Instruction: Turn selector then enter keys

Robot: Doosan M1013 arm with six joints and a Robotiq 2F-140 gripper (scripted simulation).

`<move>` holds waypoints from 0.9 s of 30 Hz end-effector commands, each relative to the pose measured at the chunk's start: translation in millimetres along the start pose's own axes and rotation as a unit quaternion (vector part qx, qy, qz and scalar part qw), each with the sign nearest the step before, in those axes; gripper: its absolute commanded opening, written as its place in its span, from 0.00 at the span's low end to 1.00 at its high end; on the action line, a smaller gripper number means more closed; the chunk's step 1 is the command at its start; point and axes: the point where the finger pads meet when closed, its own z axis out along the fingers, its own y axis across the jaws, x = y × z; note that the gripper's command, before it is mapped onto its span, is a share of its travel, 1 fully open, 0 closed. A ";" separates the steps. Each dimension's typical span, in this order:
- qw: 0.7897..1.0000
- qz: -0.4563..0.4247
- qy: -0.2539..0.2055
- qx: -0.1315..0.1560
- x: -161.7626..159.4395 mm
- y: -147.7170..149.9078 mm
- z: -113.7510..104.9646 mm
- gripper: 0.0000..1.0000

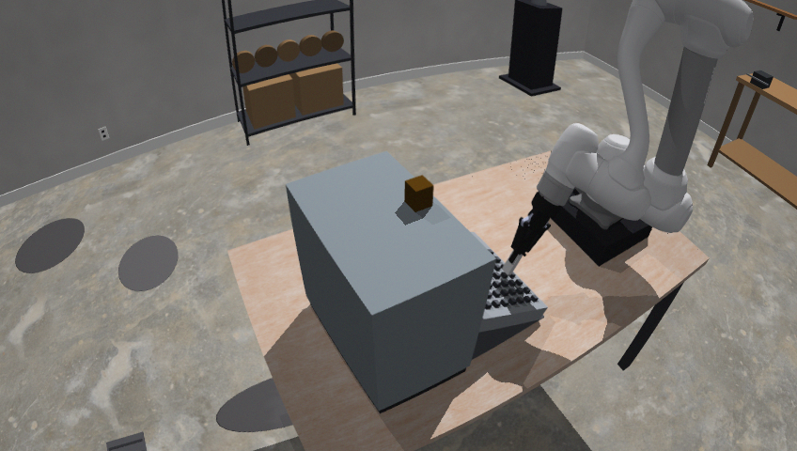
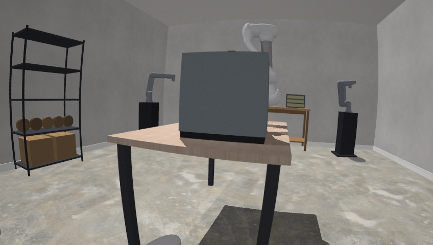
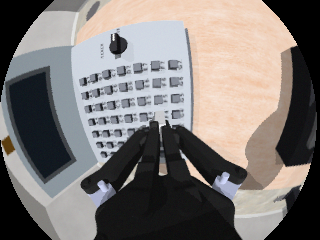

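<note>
The grey machine [image 1: 385, 268] stands on the wooden table, with a sloped keypad [image 1: 509, 296] of dark keys on its front. In the wrist view the keypad [image 3: 136, 96] is a pale panel with rows of grey keys and a black selector knob [image 3: 118, 43] at its top left. No key is lit. My gripper [image 3: 160, 117] is shut and empty, with its fingertips together just over a key in the lower right part of the pad. In the top view the gripper [image 1: 511, 261] points down at the keypad's far edge. Key names are too small to read.
A small brown cube [image 1: 418, 193] sits on top of the machine. The machine's dark screen [image 3: 36, 123] lies left of the keypad. My arm's black base [image 1: 601, 228] stands on the table to the right. Shelves [image 1: 290, 61] and other pedestals stand far off.
</note>
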 end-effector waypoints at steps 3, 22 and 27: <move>1.000 0.000 0.000 0.000 -0.1 0.0 1.1 0.00; 1.000 0.000 0.000 0.000 -0.1 0.0 10.3 0.00; 1.000 0.000 0.000 0.000 -0.1 0.0 11.6 0.00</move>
